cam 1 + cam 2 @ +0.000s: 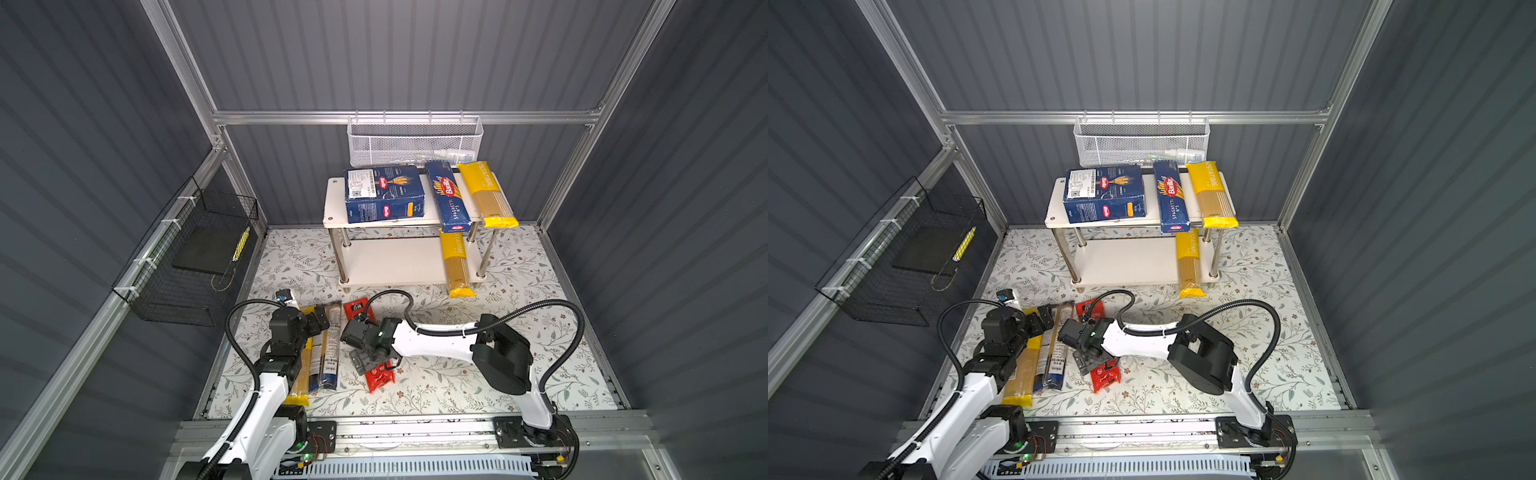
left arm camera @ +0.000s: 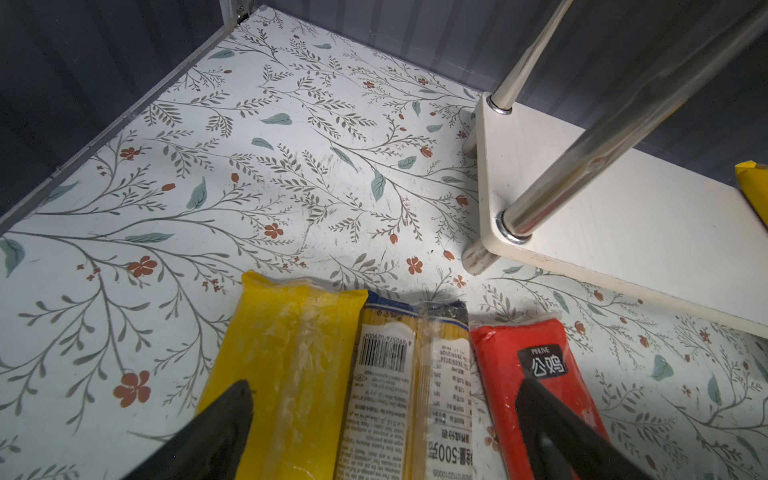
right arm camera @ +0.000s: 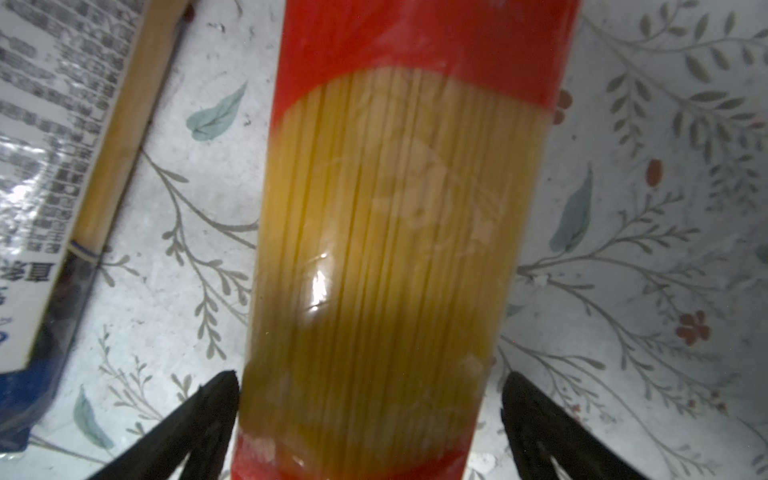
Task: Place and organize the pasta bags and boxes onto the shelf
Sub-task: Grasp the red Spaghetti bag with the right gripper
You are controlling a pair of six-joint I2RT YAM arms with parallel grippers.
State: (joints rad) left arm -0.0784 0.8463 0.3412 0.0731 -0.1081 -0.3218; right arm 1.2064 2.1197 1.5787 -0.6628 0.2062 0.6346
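The floral desk (image 1: 511,374) carries the shelf (image 1: 335,199) at its far side: 2 white boards on 4 chrome legs. On the top board the wide Barilla box (image 1: 384,193) lies flat at the left. The narrow SPAGHETTI box (image 1: 449,197) lies near it to the right, its near end past the board's front edge. The top yellow packet (image 1: 488,195) lies alongside that box at the right end. The lower yellow packet (image 1: 457,266) lies on the bottom board at the right, its near end sticking out over the desk.

3 more packets lie on the desk in front of the shelf: the near yellow packet (image 1: 301,382), the blue-label packet (image 1: 328,353) touching it, and the red packet (image 1: 380,378) angled just to the right.

The right pincer (image 3: 370,384) stands wide open astride the red packet, 1 black finger just beside each long edge, gripping nothing. The left pincer (image 2: 382,384) is wide open too, 1 finger over the near yellow packet and 1 over the red. Whether either finger touches them cannot be told.
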